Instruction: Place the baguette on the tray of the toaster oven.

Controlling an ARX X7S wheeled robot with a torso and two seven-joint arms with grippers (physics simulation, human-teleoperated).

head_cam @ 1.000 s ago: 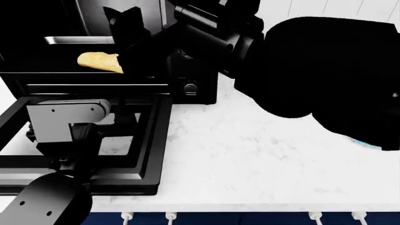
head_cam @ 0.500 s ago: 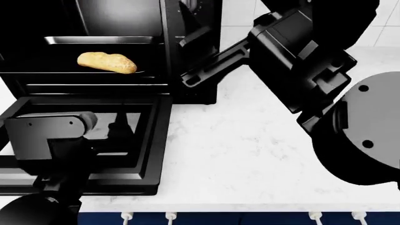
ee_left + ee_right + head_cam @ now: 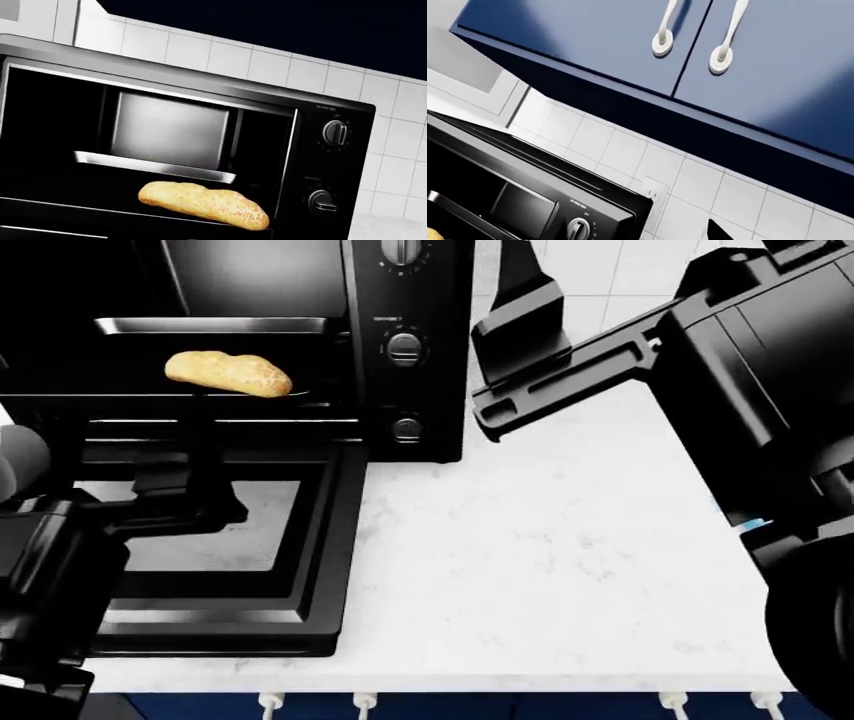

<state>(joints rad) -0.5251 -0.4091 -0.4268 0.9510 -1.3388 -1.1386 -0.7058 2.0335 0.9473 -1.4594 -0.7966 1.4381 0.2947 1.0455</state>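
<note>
baguette lies on tray in oven, near the front edge | right end effector empty, fingers apart, clear of oven | left end effector: state unclear | risk: left arm over dropped door could bump door or tray, rolling loaf onto surface

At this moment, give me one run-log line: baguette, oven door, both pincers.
baguette: on tray inside toaster oven | door: open, dropped flat | right pincer: outside oven, empty | left pincer: state unclear
</note>
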